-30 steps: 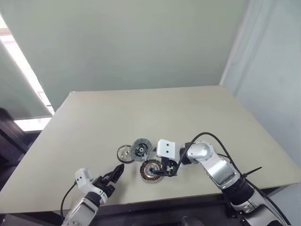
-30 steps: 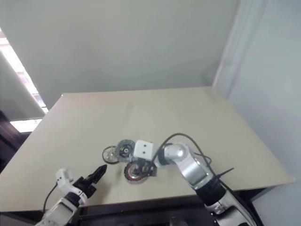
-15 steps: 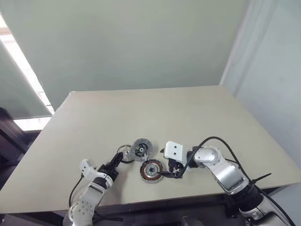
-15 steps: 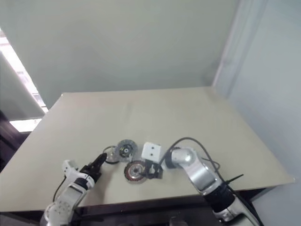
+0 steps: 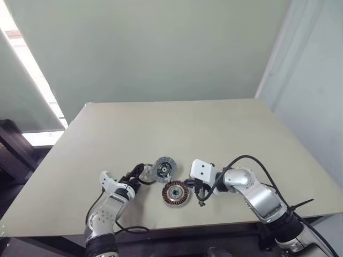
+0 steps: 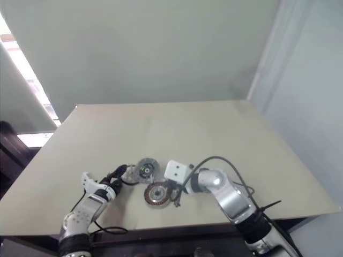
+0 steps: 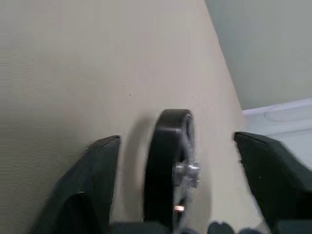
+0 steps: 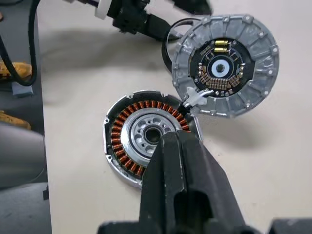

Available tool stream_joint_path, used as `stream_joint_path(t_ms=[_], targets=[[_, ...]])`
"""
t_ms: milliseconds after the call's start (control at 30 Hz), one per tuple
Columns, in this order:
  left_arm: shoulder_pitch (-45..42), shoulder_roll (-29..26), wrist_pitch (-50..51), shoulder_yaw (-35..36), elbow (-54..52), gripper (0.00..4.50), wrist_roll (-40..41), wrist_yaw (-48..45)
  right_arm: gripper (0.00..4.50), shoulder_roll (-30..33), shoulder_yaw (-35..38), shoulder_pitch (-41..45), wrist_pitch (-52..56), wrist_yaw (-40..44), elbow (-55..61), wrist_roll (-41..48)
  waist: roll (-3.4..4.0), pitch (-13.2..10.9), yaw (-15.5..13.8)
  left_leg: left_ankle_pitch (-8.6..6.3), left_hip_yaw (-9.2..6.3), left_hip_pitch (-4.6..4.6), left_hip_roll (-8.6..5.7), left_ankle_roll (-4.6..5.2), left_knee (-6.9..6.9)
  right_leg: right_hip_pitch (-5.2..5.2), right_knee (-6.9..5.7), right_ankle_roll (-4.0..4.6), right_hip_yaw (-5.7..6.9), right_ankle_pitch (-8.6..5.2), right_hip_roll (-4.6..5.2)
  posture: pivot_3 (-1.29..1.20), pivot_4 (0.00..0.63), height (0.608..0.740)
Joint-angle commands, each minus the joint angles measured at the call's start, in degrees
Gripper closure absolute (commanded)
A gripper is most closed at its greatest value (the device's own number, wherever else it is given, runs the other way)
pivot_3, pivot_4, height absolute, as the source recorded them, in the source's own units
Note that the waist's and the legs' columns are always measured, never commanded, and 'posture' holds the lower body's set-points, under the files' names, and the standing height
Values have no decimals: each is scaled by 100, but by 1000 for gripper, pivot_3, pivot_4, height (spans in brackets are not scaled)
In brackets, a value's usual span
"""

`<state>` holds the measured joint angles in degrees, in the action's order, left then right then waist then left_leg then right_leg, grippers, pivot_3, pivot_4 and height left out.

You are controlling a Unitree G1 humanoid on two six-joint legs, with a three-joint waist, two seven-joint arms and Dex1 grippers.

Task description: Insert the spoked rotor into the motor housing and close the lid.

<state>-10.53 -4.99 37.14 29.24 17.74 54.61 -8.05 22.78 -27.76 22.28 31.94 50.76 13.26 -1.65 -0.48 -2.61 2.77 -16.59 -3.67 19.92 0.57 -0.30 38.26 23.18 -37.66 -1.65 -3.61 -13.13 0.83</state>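
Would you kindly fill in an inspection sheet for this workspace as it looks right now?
Surface: beige table, bare apart from the parts.
Job's things: housing lies open, windings showing; lid flat beside it; rotor lies flat between the left claw's fingers.
Clutter: nothing seen.
Grippers: left claw open around the rotor, gaps on both sides; right claw shut, empty, tips over the housing's rim.
Cables: black cable loops over the right arm.
Surroundings: pale green wall.

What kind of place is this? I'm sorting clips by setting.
Probably a bare test room or lab: one plain beige table against an empty pale wall, with loose motor parts on it, such as the housing and lid.
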Motion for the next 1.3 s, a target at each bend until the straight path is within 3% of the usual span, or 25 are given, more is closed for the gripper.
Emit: stream_joint_path(t_ms=[33,233,333,567,767,967,1133,1300], targets=[[-95,-88,261,-78,134,1637,-64,-27,4500,10,209,132,15,-92,241,97,-1,0,1,0,0,1,0,0,0,1,0,0,0,0,0,0,0,740],[21,-252,433,-206,55,3734,-288,-111,4500,-6,239,157,-3,-184,217,116,-2,1,0,0,-2,5,0,0,-4,6,2,-1,0,1,0,0,0,740],[63,-295,405,-236,34,4153,-376,-183,4500,-19,240,182,-19,-222,191,131,-1,4,5,1,-1,-12,0,-3,-4,-12,2,1,0,0,0,0,0,740],[315,-230,397,16,-518,4155,37,-429,4500,-33,251,191,-51,-319,141,130,-4,4,35,1,0,-28,1,-4,-11,-23,5,13,-3,-8,0,0,0,740],[1124,-329,252,319,-1396,4155,474,-1013,4500,55,301,130,-30,-351,59,142,-9,4,43,0,10,0,2,-5,-39,23,12,0,-17,-1,-1,0,0,740],[2140,-358,560,759,-2493,4155,1746,-1652,4500,102,369,93,-193,-398,-222,126,-23,-9,19,0,6,22,4,-4,-27,34,19,15,-9,-11,5,0,0,740],[2879,-486,1193,415,-3367,4155,2593,-1768,4500,142,398,98,-301,-410,-410,115,-41,-25,8,0,4,25,3,-5,-7,26,20,14,-7,-11,9,0,0,740],[2913,-306,1239,-134,-3688,4155,2906,-1467,4500,198,386,129,-290,-414,-508,65,-42,-29,6,0,2,24,4,-5,-6,27,15,14,-7,-11,6,0,0,740]])
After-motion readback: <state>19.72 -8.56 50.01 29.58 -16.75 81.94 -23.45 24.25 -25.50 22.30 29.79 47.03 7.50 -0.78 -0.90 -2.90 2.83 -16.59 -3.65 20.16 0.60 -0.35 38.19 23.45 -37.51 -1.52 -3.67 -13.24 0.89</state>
